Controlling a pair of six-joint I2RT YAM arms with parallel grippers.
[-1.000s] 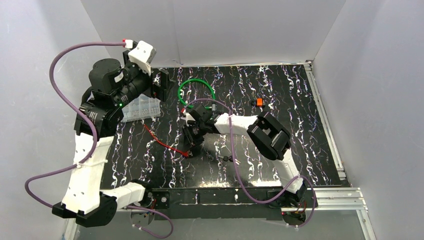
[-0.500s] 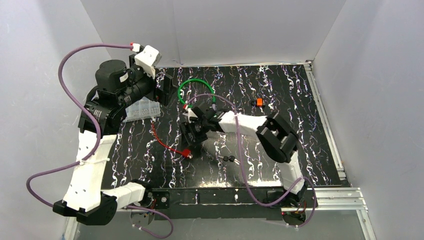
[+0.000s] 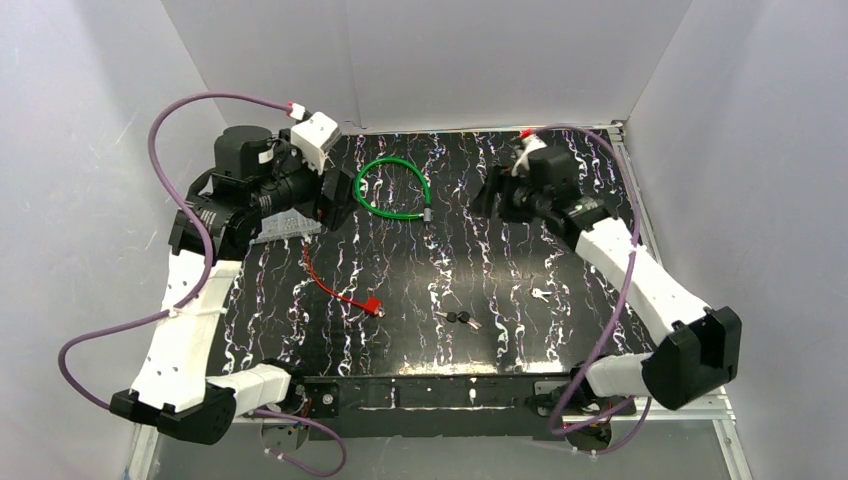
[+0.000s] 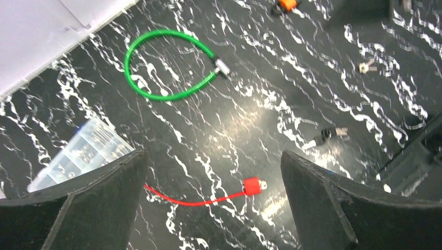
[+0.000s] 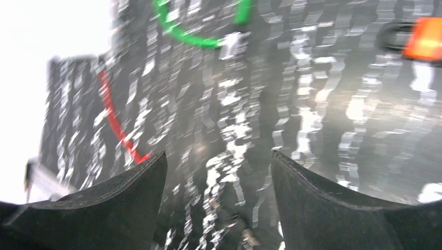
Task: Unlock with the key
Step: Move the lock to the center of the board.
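A black-headed key (image 3: 458, 318) lies on the black marbled table near the front middle, also seen in the left wrist view as the key (image 4: 328, 134). A small silver key (image 3: 540, 294) lies to its right. The red cable lock (image 3: 375, 308) lies left of the keys, its red head (image 4: 254, 185) free on the table. A green cable lock (image 3: 392, 190) forms a loop at the back. My left gripper (image 3: 338, 200) hovers open at the back left, left of the green loop. At the back right, my right gripper (image 3: 487, 195) is open with nothing in it.
A clear plastic box (image 3: 285, 225) sits under the left arm at the table's left. A small orange object (image 4: 285, 4) lies at the back, right of the green loop, below my right gripper. White walls close in the back and both sides.
The right arm swung from the table's middle, beside the red lock's head, up to the back right, and its gripper opened. The left gripper drifted to the right.
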